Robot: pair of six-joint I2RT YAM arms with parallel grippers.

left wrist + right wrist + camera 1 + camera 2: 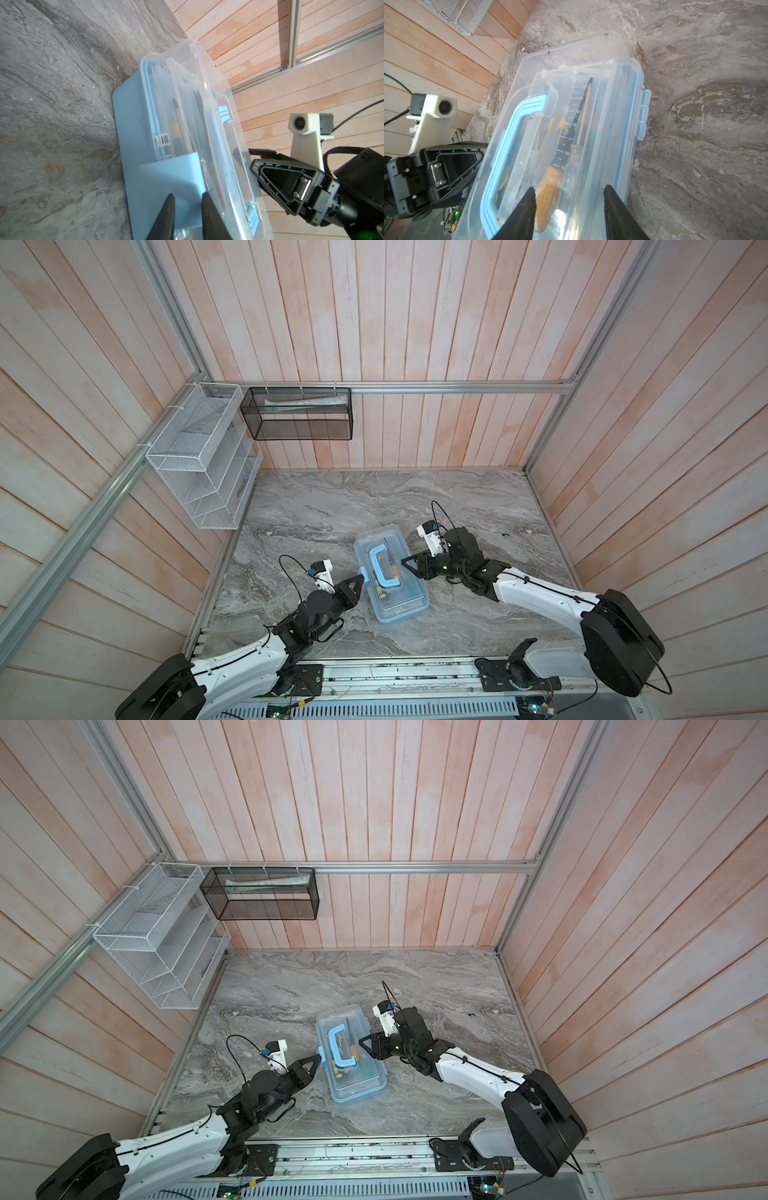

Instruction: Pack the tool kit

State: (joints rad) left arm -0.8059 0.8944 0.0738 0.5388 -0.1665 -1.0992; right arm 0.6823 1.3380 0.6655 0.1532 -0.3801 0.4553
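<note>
The left claw (pixel 188 197) is part open at the blue latch (pixel 170 176), which juts from the left side of the case (pixel 405 597). The case sits mid-bench (pixel 332 506) with its lid (pixel 571 62) down and the tools (pixel 552 187) lying inside under it (a brown-handled one shows plainest). The right claw (pixel 569 187) is part shut over the lid's right edge. Packing looks nearly done: tools in, lid down. What seems left is snapping the latch home.
</note>
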